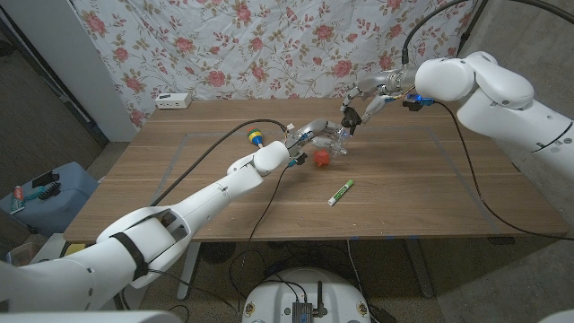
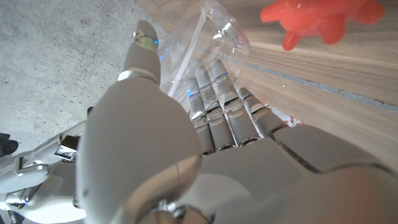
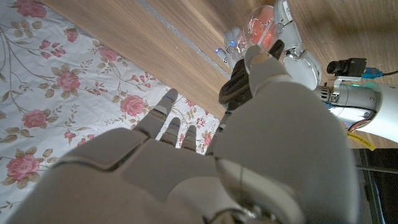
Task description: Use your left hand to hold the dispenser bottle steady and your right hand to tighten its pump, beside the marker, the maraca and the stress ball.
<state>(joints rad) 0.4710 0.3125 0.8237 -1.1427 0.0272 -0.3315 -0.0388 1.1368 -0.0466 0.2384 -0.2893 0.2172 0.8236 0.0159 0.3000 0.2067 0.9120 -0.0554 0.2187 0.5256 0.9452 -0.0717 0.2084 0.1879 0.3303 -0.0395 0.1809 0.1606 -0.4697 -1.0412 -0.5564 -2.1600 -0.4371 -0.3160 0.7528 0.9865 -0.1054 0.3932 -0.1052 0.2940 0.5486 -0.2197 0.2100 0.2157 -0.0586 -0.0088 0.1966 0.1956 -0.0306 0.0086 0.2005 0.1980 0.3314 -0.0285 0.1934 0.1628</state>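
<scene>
Wooden table [image 1: 421,193] with a flowered cloth [image 1: 269,45] hung behind it. Left arm [image 1: 179,211] reaches from the near left corner to mid-table; right arm [image 1: 502,94] comes in from the far right.

Left hand [image 1: 309,136] wraps around the clear dispenser bottle [image 1: 330,139] near the table's middle, fingers [image 2: 217,106] curled on the clear plastic in the left wrist view.

Right hand [image 1: 363,103] sits just above and behind the bottle, thumb and fingers open around the dark pump [image 3: 239,84] at the bottle's top; other fingers spread.

Red stress ball [image 1: 322,160] lies on the table just in front of the bottle, touching or nearly touching it, cannot tell which. Green and white marker [image 1: 341,192] lies flat nearer the front edge, apart from the ball. Maraca [image 1: 256,137] with yellow, green and blue bands sits left of the bottle, partly behind the left arm. White box [image 1: 174,100] at the far left table edge by the cloth.
</scene>
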